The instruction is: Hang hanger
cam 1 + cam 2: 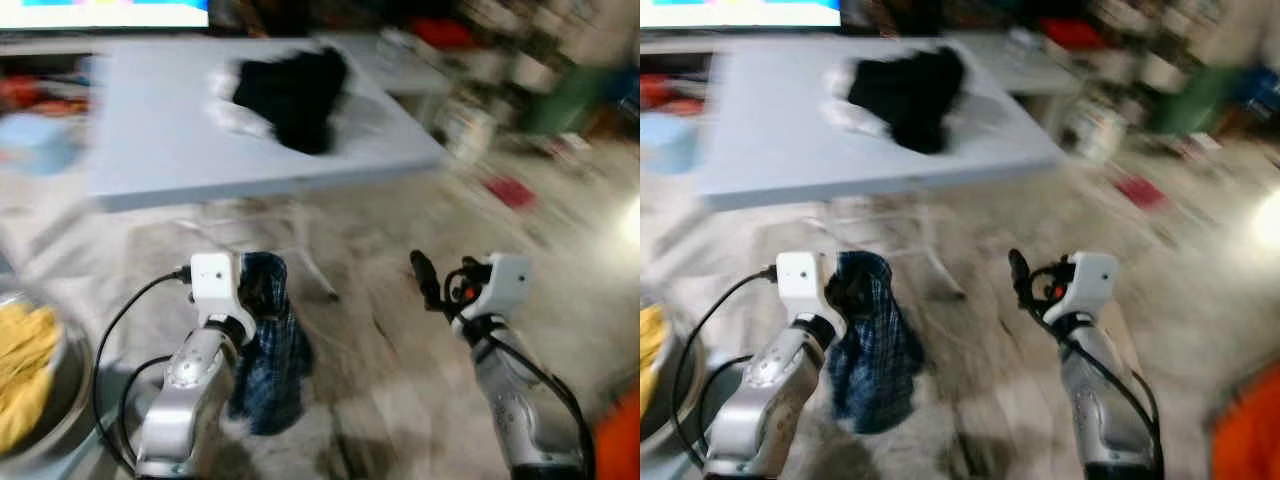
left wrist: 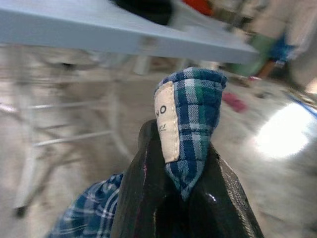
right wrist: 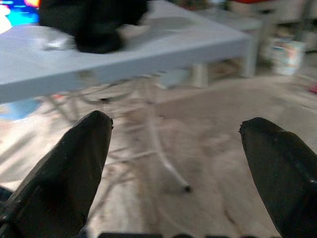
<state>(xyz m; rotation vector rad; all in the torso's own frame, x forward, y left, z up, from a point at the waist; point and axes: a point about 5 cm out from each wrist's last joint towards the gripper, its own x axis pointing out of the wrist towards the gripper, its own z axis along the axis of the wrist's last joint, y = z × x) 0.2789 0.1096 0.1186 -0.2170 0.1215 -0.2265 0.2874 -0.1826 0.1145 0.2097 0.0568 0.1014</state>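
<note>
Down at about 7 o'clock in my head view, the plaid shirt (image 1: 268,350) hangs off the left gripper (image 2: 181,163), pinched right at the collar fold where the white label (image 2: 167,121) is sewn. Both black fingers are clamped tight on that fold. I can't make out any hanger inside it, things are pretty blurry.

My guess on handling: soft woven cotton, light, totally floppy, so it'll swing and drag as I walk. Collar is the thickest bit, double layered, so that's the sensible place to grab and it shouldn't slip much. Nothing fragile here.

Right gripper (image 3: 176,139) sits at 5 o'clock, fingers spread wide with nothing between them, pointing toward the table.

Further out at 12 o'clock there's a pale blue table (image 1: 150,150), flat smooth top on thin white metal legs, with a crumpled black garment (image 1: 295,95) lying on it. At 8 o'clock a round metal bowl (image 1: 70,400) with something yellow and cloth-like inside. Floor looks like pale stone.
</note>
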